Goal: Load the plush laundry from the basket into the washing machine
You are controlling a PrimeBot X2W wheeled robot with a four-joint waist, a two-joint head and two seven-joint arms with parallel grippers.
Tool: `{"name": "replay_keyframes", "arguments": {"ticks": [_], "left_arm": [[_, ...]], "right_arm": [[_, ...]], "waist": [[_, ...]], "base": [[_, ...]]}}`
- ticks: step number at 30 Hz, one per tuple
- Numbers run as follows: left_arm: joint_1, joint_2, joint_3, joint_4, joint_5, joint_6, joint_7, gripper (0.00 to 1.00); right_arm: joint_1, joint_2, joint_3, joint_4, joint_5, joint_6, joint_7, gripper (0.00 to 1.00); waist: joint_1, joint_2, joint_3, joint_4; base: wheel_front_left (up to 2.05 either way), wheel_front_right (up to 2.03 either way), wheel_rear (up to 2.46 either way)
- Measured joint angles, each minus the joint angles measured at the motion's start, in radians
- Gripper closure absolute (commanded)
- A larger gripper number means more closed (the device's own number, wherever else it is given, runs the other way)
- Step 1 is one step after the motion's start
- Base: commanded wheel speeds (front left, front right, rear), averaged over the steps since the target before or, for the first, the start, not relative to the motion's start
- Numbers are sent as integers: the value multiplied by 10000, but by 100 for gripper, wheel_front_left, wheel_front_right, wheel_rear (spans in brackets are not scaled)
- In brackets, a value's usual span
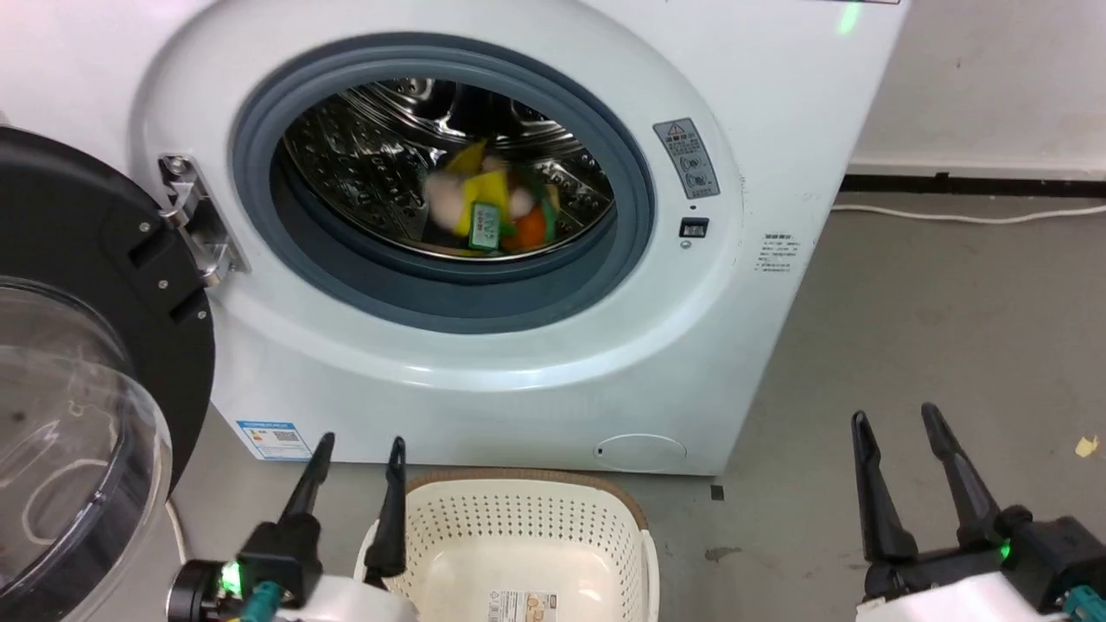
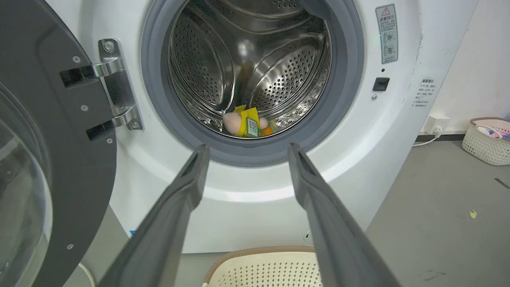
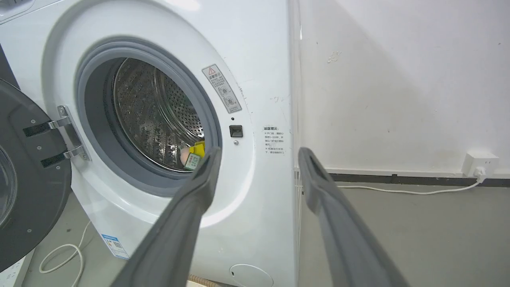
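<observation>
The soft orange, yellow and pink plush laundry [image 1: 488, 212] lies low inside the large white washing machine [image 1: 518, 380]. The small cream perforated basket [image 1: 518, 518] in front of it looks empty. My left end effector [image 1: 361, 441] and right end effector [image 1: 893, 413] hang before it, both spread and empty. I judge the loading finished; next I only confirm the basket.

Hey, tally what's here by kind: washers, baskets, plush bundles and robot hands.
Washing machine: 1
Baskets: 2 (the basket before the machine, a second basket by the wall)
Plush laundry: 1 bundle, inside the drum
Hands: 2 (left hand, right hand, both open)
Total: 6
</observation>
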Motion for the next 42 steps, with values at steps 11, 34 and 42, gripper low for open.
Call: {"name": "replay_keyframes", "arguments": {"ticks": [11, 34, 42], "left_arm": [[229, -259, 96, -19, 541, 38, 0, 0], [312, -491, 343, -94, 660, -153, 234, 100], [312, -510, 466, -140, 731, -182, 374, 100]], "right_arm": [[183, 0, 38, 117, 54, 0, 0, 0], [267, 2, 63, 184, -21, 2, 238, 100], [258, 2, 56, 188, -117, 2, 362, 100]], "waist": [[1, 0, -168, -6], [2, 0, -236, 45], [1, 0, -255, 51]], "base": [[0, 0, 0], [0, 0, 0], [0, 0, 0]]}}
